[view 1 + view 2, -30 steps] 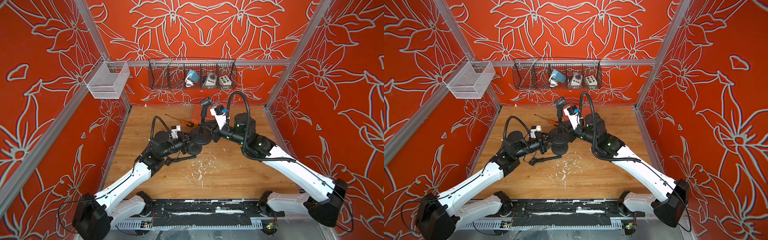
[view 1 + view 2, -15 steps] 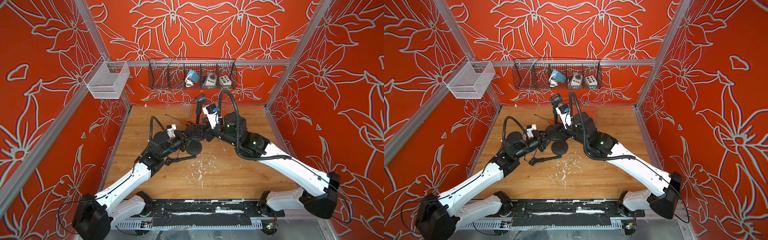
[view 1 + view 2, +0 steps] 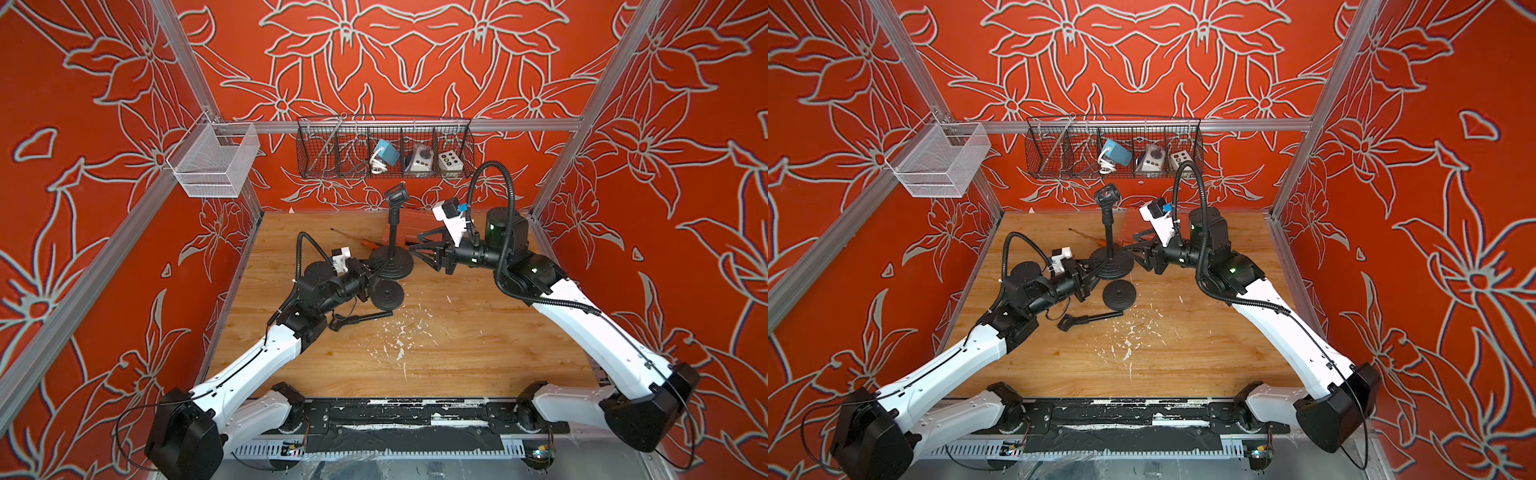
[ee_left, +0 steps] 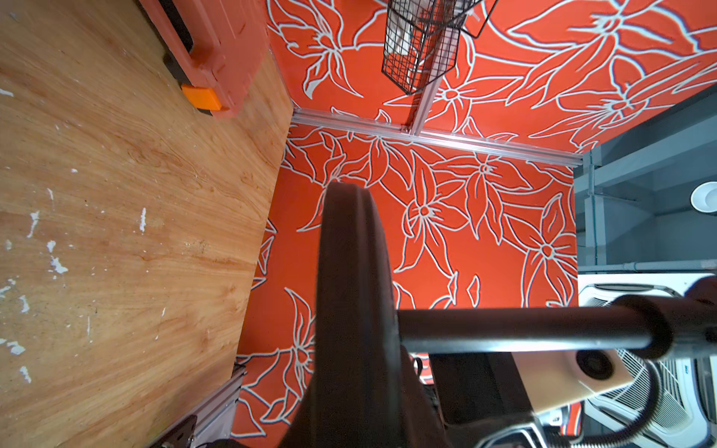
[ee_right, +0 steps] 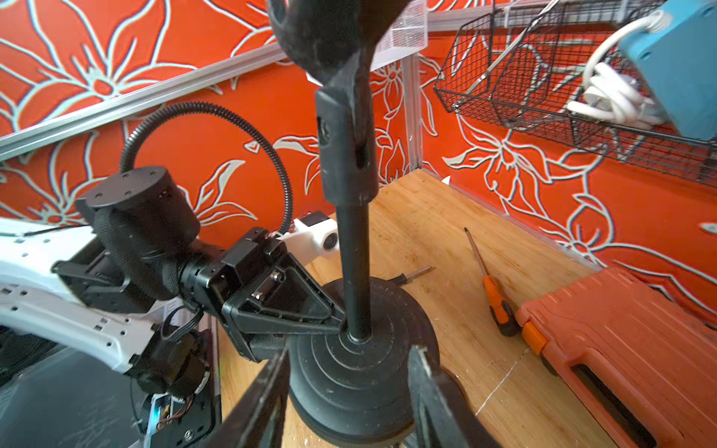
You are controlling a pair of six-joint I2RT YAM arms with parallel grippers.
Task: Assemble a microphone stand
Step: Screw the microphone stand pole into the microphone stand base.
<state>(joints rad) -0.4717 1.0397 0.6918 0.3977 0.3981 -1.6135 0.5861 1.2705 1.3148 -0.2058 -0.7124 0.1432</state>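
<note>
The black microphone stand is held upright in the air above mid-table in both top views: round base [image 3: 395,269] [image 3: 1115,266], pole [image 3: 392,232], clip [image 3: 396,194] on top. My left gripper [image 3: 379,264] [image 5: 341,324] is shut on the pole's foot [image 5: 355,302], just above the base [image 5: 368,372]. In the left wrist view the base [image 4: 353,294] shows edge-on and the pole [image 4: 523,329] runs away from it. My right gripper [image 3: 415,248] [image 5: 351,349] is open, its fingers [image 5: 426,388] on either side of the base's near edge, holding nothing.
A second loose base disc [image 3: 387,294] and a loose pole with clip [image 3: 357,319] lie in front of the stand. An orange screwdriver [image 5: 494,298] and an orange tool case [image 5: 620,349] lie behind it. A wire basket [image 3: 384,151] hangs on the back wall, a white mesh basket [image 3: 214,160] at left.
My right gripper has gone from shut to open and now sits at the right of the stand's base. The stand and my left gripper have hardly moved.
</note>
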